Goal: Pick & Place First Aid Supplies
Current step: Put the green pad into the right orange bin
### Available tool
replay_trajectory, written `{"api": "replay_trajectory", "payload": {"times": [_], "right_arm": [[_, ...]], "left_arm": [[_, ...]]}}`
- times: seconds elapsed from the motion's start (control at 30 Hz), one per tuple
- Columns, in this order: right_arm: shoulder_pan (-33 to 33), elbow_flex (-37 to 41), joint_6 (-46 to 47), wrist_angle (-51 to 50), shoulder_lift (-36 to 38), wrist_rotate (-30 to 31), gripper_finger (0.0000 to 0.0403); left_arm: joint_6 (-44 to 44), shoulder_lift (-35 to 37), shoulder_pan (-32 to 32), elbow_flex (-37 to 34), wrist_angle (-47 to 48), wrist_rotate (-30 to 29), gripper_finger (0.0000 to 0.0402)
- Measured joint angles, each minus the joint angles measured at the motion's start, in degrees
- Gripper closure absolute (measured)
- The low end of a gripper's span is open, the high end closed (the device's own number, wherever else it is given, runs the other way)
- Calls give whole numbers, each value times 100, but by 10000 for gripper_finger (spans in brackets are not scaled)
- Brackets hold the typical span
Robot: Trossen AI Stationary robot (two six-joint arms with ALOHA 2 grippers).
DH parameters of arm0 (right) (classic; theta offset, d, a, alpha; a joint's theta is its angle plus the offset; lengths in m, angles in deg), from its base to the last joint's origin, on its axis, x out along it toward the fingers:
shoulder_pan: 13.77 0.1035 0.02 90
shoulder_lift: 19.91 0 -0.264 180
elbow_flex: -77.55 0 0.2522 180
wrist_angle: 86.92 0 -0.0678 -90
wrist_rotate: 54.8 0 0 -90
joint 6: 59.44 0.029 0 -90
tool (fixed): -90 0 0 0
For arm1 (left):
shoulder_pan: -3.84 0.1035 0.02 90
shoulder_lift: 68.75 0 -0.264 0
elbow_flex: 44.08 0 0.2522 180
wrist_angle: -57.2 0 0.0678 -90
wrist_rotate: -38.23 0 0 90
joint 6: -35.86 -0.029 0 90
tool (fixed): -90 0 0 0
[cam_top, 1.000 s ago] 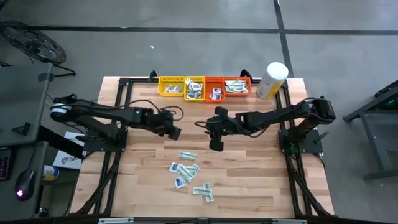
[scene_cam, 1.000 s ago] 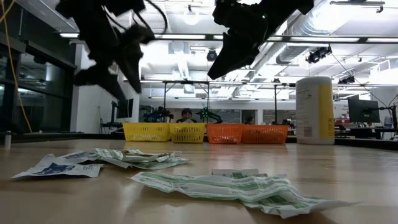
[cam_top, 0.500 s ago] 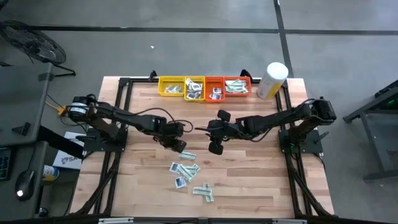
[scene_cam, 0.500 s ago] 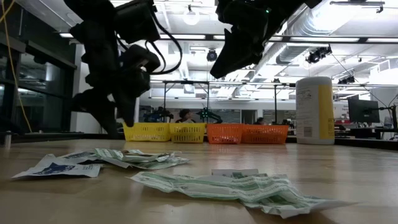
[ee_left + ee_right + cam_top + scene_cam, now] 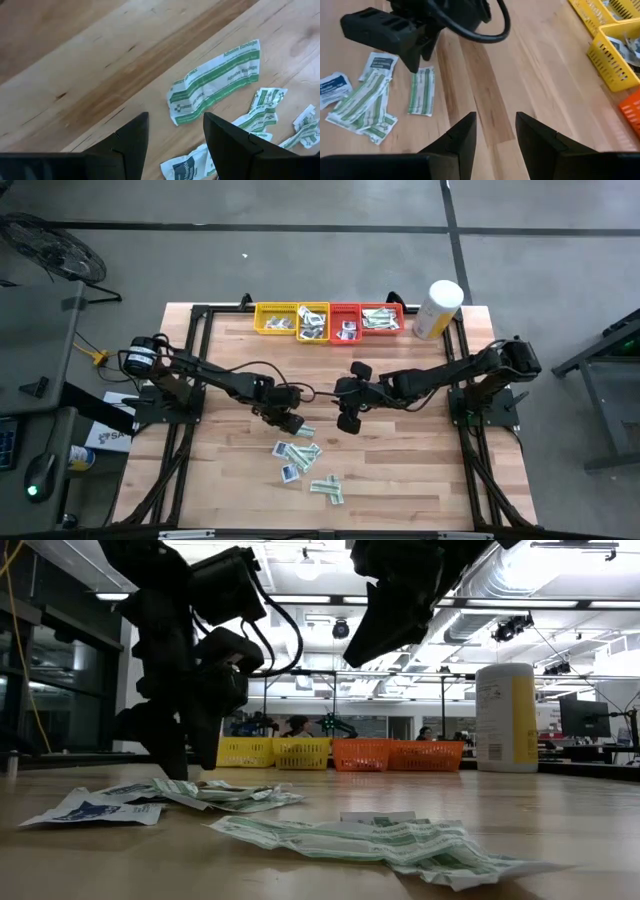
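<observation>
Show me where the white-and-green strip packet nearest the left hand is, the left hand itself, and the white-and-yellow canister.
white-and-green strip packet [image 5: 215, 80], left wrist view, middle of its printed face
left hand [image 5: 291, 423], high view, between its fingertips
white-and-yellow canister [image 5: 437, 311], high view, its side

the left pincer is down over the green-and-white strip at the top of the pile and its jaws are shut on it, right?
Not quite. The left pincer is down over the green-and-white strip, but its jaws are open and empty. The left wrist view shows both fingers apart, with the strip lying flat on the table beyond them.

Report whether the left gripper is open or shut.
Open. The left gripper shows a clear gap between its fingers, nothing held, above a green strip.
</observation>
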Motion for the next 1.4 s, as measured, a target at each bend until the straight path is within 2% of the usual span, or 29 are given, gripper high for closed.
{"api": "replay_trajectory", "payload": {"times": [0.17, 0.33, 0.47, 0.53, 0.6, 0.8, 0.97, 1.4], "right_arm": [[38, 0, 162, -19, 2, -94, 272], [113, 0, 379, 12, -60, -821, 283], [300, 0, 403, 193, -362, -982, 331], [371, 0, 517, 542, -574, -1104, 374], [441, 0, 641, 1041, -845, -1117, 394], [532, 0, 1135, 2374, -1692, -714, 400], [523, 0, 1530, 2546, -1991, -550, 401], [648, 0, 1768, 2755, -2441, -620, 402]], "left_arm": [[1, -191, -19, 14, -59, 0, 215], [-8, -217, -23, 15, -90, -35, 215], [-15, -222, -24, 9, -95, -56, 215], [-16, -228, -24, 9, -90, -64, 215], [-18, -228, -24, 5, -92, -70, 215], [-52, -231, -26, 2, -90, -87, 215], [-62, -231, -26, -2, -88, -87, 215], [-177, -231, -26, -7, -113, -136, 215]]}}
